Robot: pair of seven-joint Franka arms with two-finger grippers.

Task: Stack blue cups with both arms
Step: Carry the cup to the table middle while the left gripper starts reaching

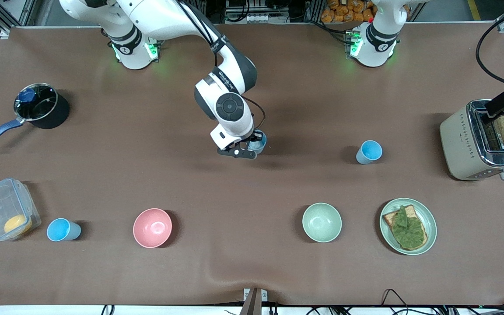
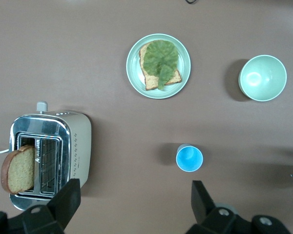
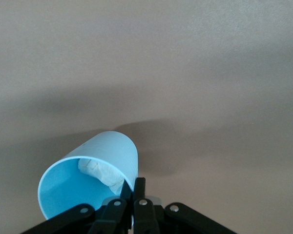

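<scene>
The right gripper (image 1: 248,150) is pinched tight on the rim of a light, stiff blue cup (image 3: 90,178) (white wad inside, probably paper) mid-table, while the left gripper (image 2: 132,200), jaws wide and empty, waits above the toaster (image 2: 51,153) near another upright cup (image 2: 189,158).

Held cup (image 1: 258,143): mostly covered by the right arm's wrist in front view; rim partly hidden by the gripper's fingers in right wrist view; crumpled white thing inside, unidentifiable.
Right gripper (image 3: 135,197): only fingers showing in right wrist view, rest out of frame.
Left gripper (image 2: 132,200): finger ends alone visible at the picture's edge; body unseen.
Left arm (image 1: 376,37): cut off at the top edge.
Toaster (image 1: 479,142): slot partly blocked by a black object.
Pot (image 1: 42,106): contents blurred under the lid.
</scene>
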